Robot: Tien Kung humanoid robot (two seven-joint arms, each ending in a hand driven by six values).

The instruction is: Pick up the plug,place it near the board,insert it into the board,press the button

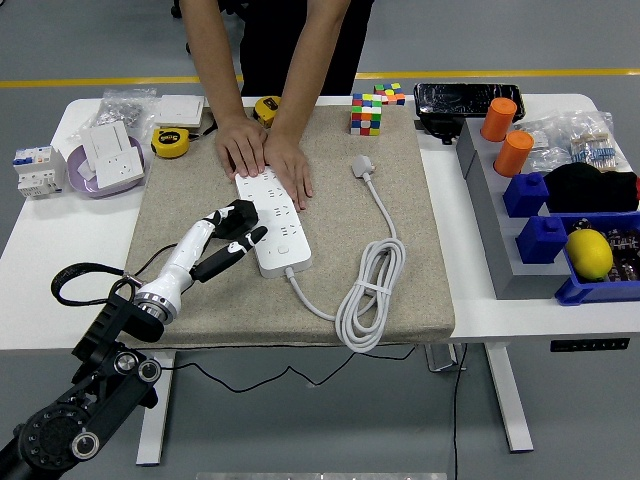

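A white power strip (274,221) lies on the beige mat (330,160), its cable (372,290) coiled to the right and ending in a grey plug (362,165). My left hand (232,232) comes in from the lower left and is open around a black plug (241,215), which lies right against the strip's left edge. A person's two hands (262,153) press flat on the strip's far end. My right arm is out of view.
A Rubik's cube (366,113) stands at the mat's far edge. Tape measures (170,141), a purple bowl with sockets (108,165) and a breaker (33,170) sit at the far left. Grey and blue bins (545,225) with orange cylinders and a lemon fill the right.
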